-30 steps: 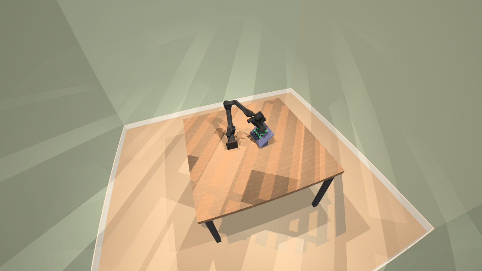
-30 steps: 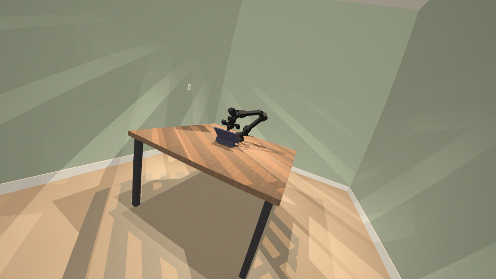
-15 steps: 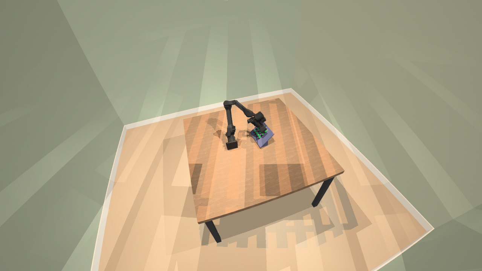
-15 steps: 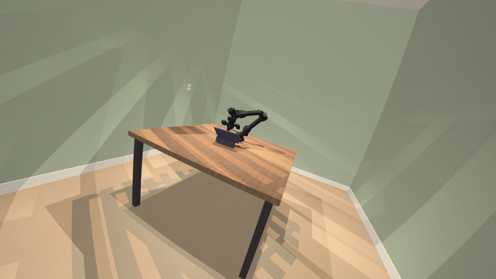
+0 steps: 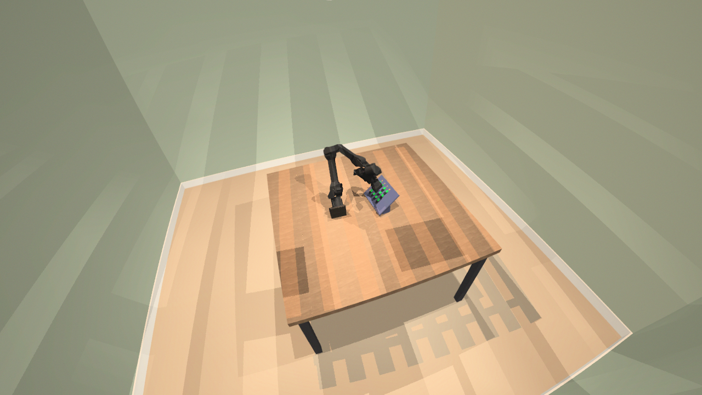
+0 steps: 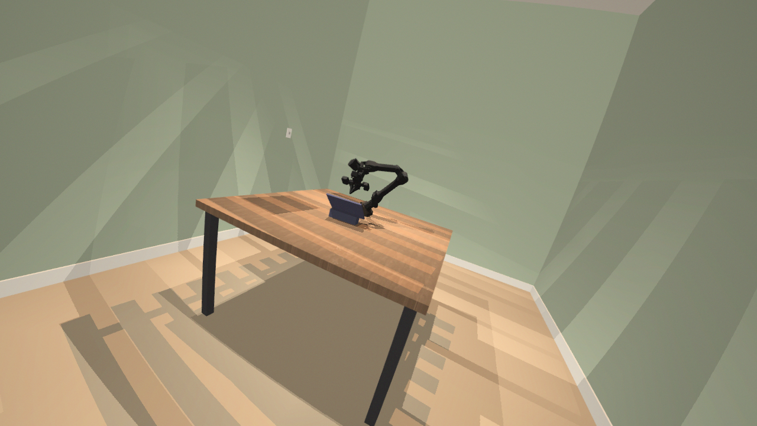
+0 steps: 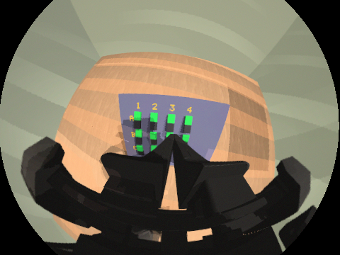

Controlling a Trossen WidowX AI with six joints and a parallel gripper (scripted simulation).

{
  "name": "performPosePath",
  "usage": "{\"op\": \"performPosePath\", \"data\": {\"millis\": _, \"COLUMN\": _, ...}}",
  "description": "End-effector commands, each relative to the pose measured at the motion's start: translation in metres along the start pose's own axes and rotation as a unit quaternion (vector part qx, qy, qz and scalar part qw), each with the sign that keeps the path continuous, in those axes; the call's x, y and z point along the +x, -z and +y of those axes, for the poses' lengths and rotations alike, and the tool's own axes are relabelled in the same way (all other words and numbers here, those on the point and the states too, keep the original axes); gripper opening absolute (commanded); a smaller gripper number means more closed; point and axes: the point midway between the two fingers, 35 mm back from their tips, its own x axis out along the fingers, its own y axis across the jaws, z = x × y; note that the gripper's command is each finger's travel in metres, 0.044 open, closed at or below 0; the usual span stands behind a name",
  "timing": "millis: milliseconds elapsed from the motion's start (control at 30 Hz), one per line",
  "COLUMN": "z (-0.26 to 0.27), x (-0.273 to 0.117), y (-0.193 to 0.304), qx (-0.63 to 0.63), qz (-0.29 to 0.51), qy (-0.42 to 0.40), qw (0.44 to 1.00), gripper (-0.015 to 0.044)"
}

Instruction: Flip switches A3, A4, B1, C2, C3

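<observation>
The blue-violet switch panel (image 5: pixel 388 202) (image 6: pixel 346 205) (image 7: pixel 214 118) stands tilted on the table. In the wrist view, A1 (image 7: pixel 137 115), A2 (image 7: pixel 154 117), A3 (image 7: pixel 171 118) and A4 (image 7: pixel 188 120) show green far parts and dark near parts. B1 (image 7: pixel 139 133), B2 (image 7: pixel 153 135) and B4 (image 7: pixel 185 138) show green too; B3 is partly covered. C1 (image 7: pixel 139 148) and C2 (image 7: pixel 154 147) show partly; C3 and C4 are hidden behind the fingers. Which ends are raised is unclear. My gripper (image 6: pixel 352 191) (image 7: pixel 173 137) is shut and empty, its tips above the panel.
The wooden table (image 5: pixel 343 260) (image 6: pixel 317 243) carries the arm's base (image 5: pixel 337 211), which stands beside the panel. Shadows of the arm fall on the table between base and panel. Broad light and dark bands cross the table and walls.
</observation>
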Motion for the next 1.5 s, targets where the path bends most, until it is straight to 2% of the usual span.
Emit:
{"op": "performPosePath", "data": {"millis": 0, "z": -0.024, "x": -0.004, "y": 0.011, "qx": -0.001, "qz": -0.002, "qy": 0.001, "qw": 1.0, "gripper": 0.0}}
{"op": "performPosePath", "data": {"millis": 200, "z": -0.031, "x": -0.002, "y": 0.015, "qx": -0.001, "qz": -0.003, "qy": 0.001, "qw": 1.0, "gripper": 0.0}}
{"op": "performPosePath", "data": {"millis": 400, "z": -0.031, "x": 0.031, "y": 0.016, "qx": -0.001, "qz": -0.016, "qy": 0.0, "qw": 1.0, "gripper": 0.0}}
{"op": "performPosePath", "data": {"millis": 1467, "z": -0.03, "x": 0.055, "y": 0.015, "qx": -0.001, "qz": -0.017, "qy": -0.001, "qw": 1.0, "gripper": 0.0}}
